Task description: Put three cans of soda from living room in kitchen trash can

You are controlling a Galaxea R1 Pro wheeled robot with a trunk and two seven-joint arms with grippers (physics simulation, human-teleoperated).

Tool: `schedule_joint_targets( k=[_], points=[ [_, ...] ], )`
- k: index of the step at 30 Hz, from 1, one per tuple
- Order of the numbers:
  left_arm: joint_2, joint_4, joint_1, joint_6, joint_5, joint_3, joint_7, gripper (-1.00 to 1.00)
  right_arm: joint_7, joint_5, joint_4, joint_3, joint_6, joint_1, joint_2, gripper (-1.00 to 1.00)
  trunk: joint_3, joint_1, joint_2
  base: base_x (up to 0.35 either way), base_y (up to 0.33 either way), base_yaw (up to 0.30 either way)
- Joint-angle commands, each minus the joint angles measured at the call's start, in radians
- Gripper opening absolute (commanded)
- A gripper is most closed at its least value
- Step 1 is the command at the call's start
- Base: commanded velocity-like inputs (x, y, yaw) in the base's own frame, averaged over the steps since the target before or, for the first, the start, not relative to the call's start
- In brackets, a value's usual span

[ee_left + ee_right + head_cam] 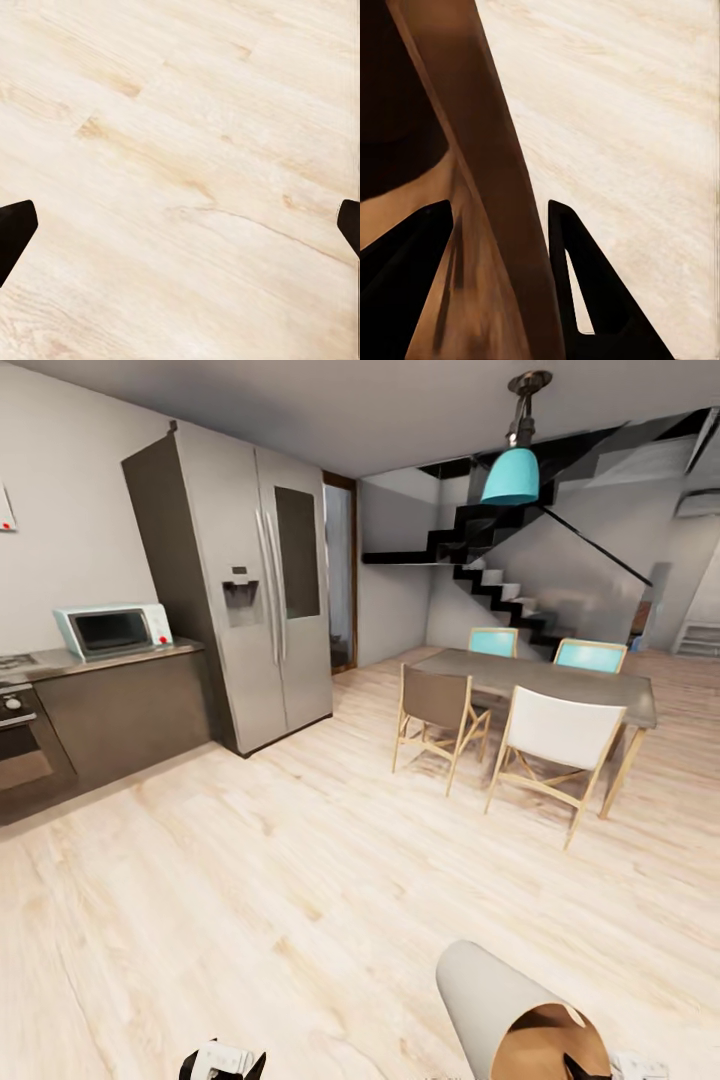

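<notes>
The tash can (492, 993) is held tilted at the bottom right of the head view. It is light grey outside, and its orange-brown inner wall (545, 1043) faces me. My right gripper (583, 1068) is shut on its rim. In the right wrist view the gripper (502, 247) has one black finger (412, 255) inside the bin and the other finger (592, 292) outside, with the brown wall (495, 172) between them. My left gripper (225, 1062) hangs low over the wood floor. In the left wrist view it (180, 229) is open wide and holds nothing. The cans of soda and the living room are out of view.
A steel fridge (250, 590) and a dark counter (120, 705) with a microwave (112, 630) stand at the left, with an oven (20, 745) beside them. A dining table (560, 680) with several chairs stands ahead right, under a teal lamp (511, 475). Black stairs (490, 565) rise behind. Light wood floor (300, 880) lies between.
</notes>
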Motion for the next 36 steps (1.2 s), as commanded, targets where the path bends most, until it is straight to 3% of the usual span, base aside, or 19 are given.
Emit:
schedule_joint_targets(
  k=[1, 12, 36],
  points=[
    [0.000, 0.000, 0.000, 0.000, 0.001, 0.000, 0.000, 1.00, 0.004, -0.004, -0.002, -0.010, -0.002, 0.000, 0.000, -1.00, 0.000, 0.000, 0.000, 0.000, 0.000, -0.242],
    [0.001, -0.002, 0.000, -0.018, 0.000, -0.001, -0.005, 1.00, 0.004, -0.004, -0.002, -0.009, -0.003, 0.000, 0.000, -1.00, 0.000, 0.000, 0.000, 0.092, -0.048, -0.244],
    [0.002, -0.008, 0.000, -0.029, -0.001, -0.002, -0.008, 1.00, 0.004, -0.004, -0.002, -0.010, -0.003, 0.000, 0.000, -1.00, 0.003, 0.000, 0.000, 0.231, -0.201, -0.245]
  ],
)
